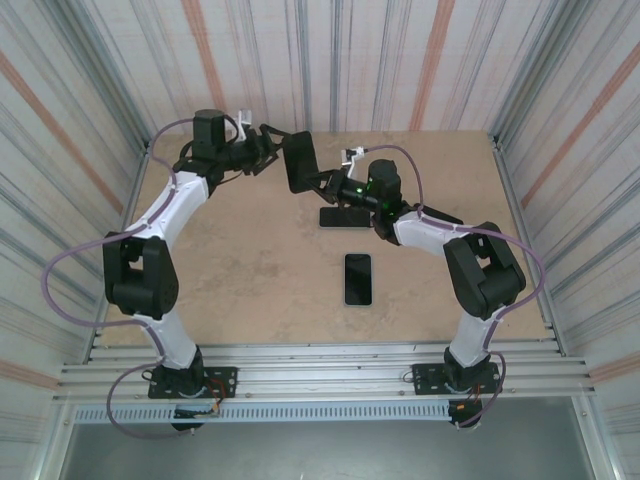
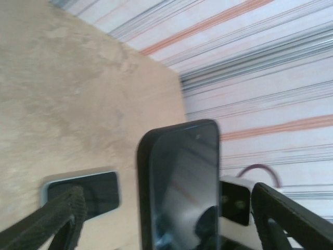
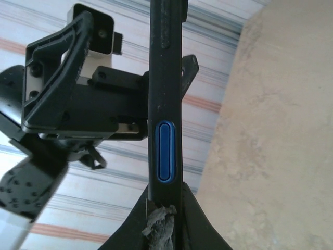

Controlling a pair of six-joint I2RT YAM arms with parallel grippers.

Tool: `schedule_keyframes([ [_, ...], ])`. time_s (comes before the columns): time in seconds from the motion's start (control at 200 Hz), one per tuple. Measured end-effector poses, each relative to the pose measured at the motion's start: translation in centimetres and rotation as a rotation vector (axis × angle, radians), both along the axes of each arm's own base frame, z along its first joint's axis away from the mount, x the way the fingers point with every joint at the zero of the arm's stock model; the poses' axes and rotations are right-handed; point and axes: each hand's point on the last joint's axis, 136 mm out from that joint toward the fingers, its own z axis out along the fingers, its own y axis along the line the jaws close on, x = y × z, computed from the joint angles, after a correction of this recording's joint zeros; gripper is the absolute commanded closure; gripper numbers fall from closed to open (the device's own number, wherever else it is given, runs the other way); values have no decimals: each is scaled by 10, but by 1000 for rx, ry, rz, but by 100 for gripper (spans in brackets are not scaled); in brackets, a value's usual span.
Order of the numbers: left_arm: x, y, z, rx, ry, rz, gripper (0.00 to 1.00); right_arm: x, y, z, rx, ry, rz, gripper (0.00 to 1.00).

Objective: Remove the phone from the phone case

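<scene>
Black phone case aloft, perhaps occupied

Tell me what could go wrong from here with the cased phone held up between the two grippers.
1. The right gripper pinches the cased phone only by its thin end in mid-air. A push from the open left gripper could lever it loose.
2. If it drops, it may strike the table or the phone lying on it.

Beige table, striped walls, metal rails
</scene>
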Motion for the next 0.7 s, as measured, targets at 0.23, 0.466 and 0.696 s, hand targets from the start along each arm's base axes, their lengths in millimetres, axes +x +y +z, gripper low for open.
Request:
schedule_keyframes([
  [0.23, -1, -15, 20, -124, -31, -88, 38, -3, 2, 17, 81, 21, 8, 94],
  [0.466, -3, -20, 17, -178, 11, -137, 56, -14, 12, 29, 132, 29, 53, 95],
  [0.696, -4, -17, 32, -237, 10, -160, 72, -19, 15, 38, 167, 28, 72, 94],
])
